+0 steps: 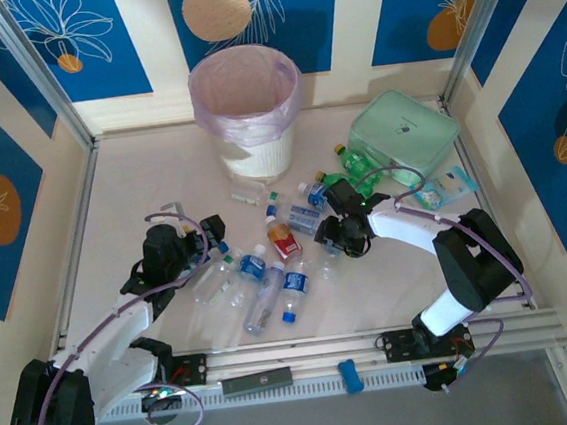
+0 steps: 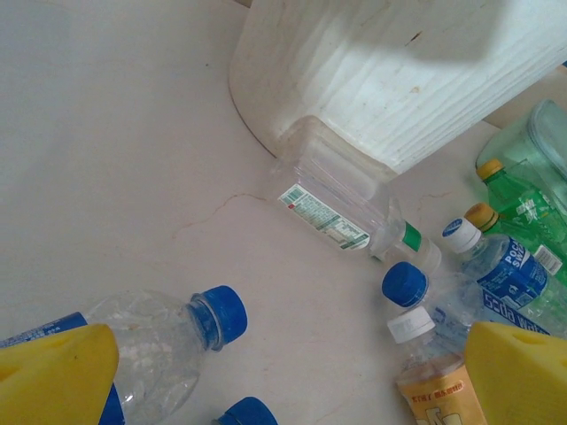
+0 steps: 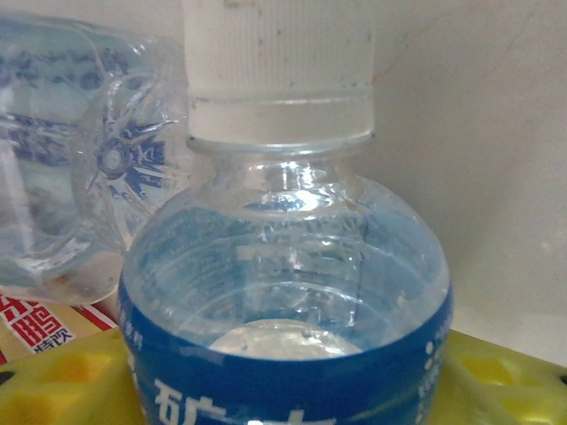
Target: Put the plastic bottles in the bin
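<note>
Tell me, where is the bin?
In the top view the bin stands at the back of the table, just left of middle, with the green pouch to its right. A clear bottle lies by its foot.

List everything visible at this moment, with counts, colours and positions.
bin: one, white, pink liner, back centre.
zip pouch: one, mint green, back right.
plastic bottles: about a dozen, mostly clear with blue labels, scattered mid-table.
green bottles: at least two, yellow caps, beside the zip pouch.
red-labelled bottle: one, centre.
flat packets: a few, pale, right side.
left gripper: one, yellow fingers, open over the left bottles.
right gripper: one, yellow fingers, shut on a white-capped bottle.
</note>
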